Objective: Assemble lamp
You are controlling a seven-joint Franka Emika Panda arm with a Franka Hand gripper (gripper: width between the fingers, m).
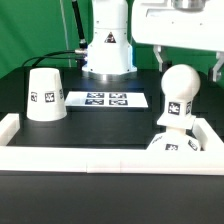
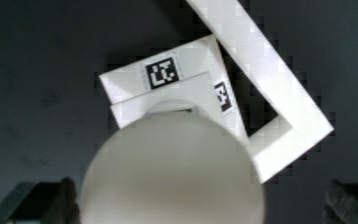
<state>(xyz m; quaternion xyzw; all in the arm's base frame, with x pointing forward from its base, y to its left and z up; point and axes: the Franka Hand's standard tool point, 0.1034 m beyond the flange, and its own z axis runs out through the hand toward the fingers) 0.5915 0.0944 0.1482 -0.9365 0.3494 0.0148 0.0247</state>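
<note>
Item 1: white plastic ball-shaped bulb on stem [image 1: 177,93], w/ black-and-white square tag on its stem. Upright, seated on item 2, at the exterior view's right, near the front.

Item 2: square white plastic base [image 1: 176,146], tags on its side faces. Sits on the black table [image 1: 100,125], in the corner of the white raised rail [image 1: 90,157] along the table's front and sides. In wrist view the base [image 2: 176,85] shows past the bulb's round head [image 2: 167,170], hard against the rail corner [image 2: 265,75].

Item 3: larger white tapered cup-like plastic shade [image 1: 46,93], standing wide end down, tag facing the camera. At the exterior view's left, well apart from items 1–2.

Item 4: marker board [image 1: 106,99], thin flat white, several tags, lying flat betw. shade and bulb, just in front of the arm's pedestal.

Item 5: two-finger gripper [image 1: 188,68] of the white arm, directly above the bulb. Fingertips [image 2: 34,200] appear dark on either side of the bulb head in wrist view; jaws spread, not touching the bulb as far as can be seen.
</note>
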